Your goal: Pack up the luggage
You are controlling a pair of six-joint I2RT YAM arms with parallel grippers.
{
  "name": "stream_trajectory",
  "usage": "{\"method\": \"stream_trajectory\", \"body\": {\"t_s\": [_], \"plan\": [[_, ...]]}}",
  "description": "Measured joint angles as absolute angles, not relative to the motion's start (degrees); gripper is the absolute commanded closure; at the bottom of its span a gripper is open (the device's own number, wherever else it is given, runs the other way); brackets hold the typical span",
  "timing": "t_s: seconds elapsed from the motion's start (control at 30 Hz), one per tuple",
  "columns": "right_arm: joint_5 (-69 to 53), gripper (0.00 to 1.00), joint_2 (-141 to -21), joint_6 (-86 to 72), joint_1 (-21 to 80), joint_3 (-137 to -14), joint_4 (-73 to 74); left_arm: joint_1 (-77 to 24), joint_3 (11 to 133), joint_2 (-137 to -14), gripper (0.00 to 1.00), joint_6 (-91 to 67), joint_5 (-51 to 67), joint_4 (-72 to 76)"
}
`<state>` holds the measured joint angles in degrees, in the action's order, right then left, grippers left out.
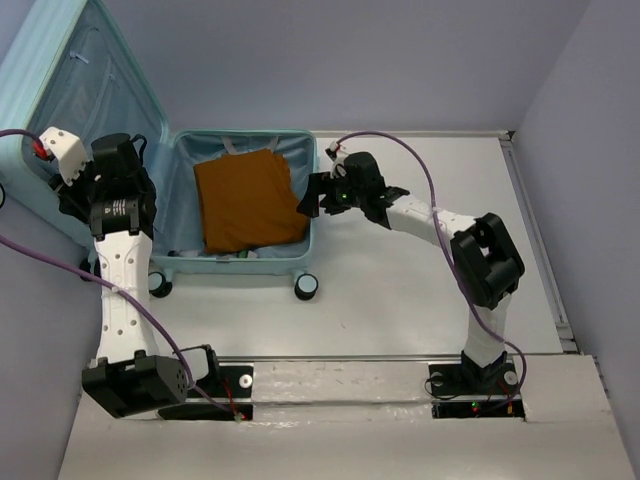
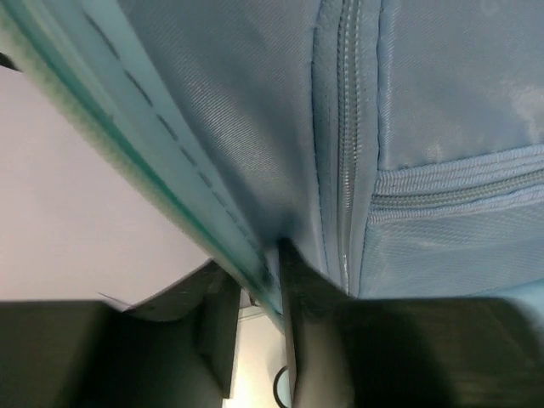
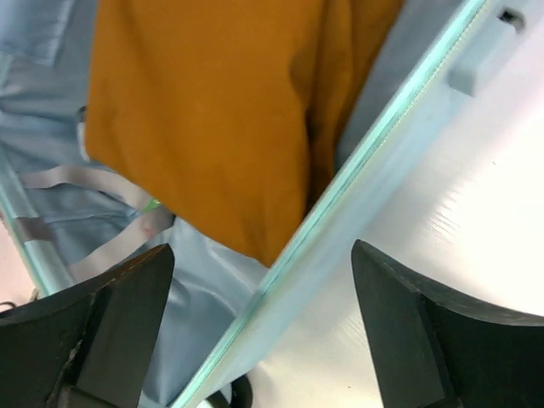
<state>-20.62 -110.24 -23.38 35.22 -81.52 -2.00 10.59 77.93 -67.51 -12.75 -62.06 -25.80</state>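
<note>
Luggage (image 1: 240,268): lay open on white table (image 1: 420,300), left of centre, lower half flat and lid (image 1: 100,70) raised at the far left, blue lining (image 2: 238,110) facing inward. Held folded orange garment (image 1: 248,200) in the lower half, above loose grey straps (image 3: 64,177). Showed casters (image 1: 306,288) along the near wall.

Left gripper (image 2: 253,259): stood narrowed to a slim gap, pinched on the lid's teal rim (image 2: 153,161), one finger outside, the other against the zipped lining.

Right gripper (image 3: 263,340): stood spread wide and gripped nothing; straddled the lower half's right wall, one finger on the garment side, the other over bare table.
</note>
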Motion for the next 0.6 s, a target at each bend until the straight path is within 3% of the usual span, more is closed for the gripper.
{"method": "stream_trajectory", "body": {"t_s": [0.07, 0.13, 0.23, 0.27, 0.33, 0.5, 0.6], "plan": [[-19.2, 0.19, -111.2, -23.3, 35.2, -81.5, -1.7, 10.6, 78.6, -68.2, 0.94, -12.7, -62.7, -26.1], [-18.4, 0.30, -112.6, -23.3, 35.0, -81.5, -1.4, 10.7, 78.8, -68.4, 0.94, -13.0, -62.8, -25.5], [-18.5, 0.63, -115.0, -23.7, 34.8, -81.5, -1.5, 10.7, 78.2, -67.9, 0.94, -12.7, -62.2, -23.7], [-19.5, 0.80, -115.4, -24.8, 34.7, -81.7, -2.1, 10.7, 77.9, -67.6, 0.94, -12.5, -61.9, -23.3], [-19.3, 0.91, -115.0, -25.5, 34.8, -82.0, -1.6, 10.7, 76.0, -65.8, 0.94, -12.0, -60.3, -21.5], [-16.1, 0.93, -114.3, -30.3, 34.5, -82.1, -0.2, 6.0, 69.8, -59.9, 0.94, -9.4, -59.2, -17.1], [-15.9, 0.93, -114.3, -30.4, 33.9, -81.9, -0.8, -5.7, 65.5, -54.7, 0.94, -5.3, -62.5, -14.1]]}}
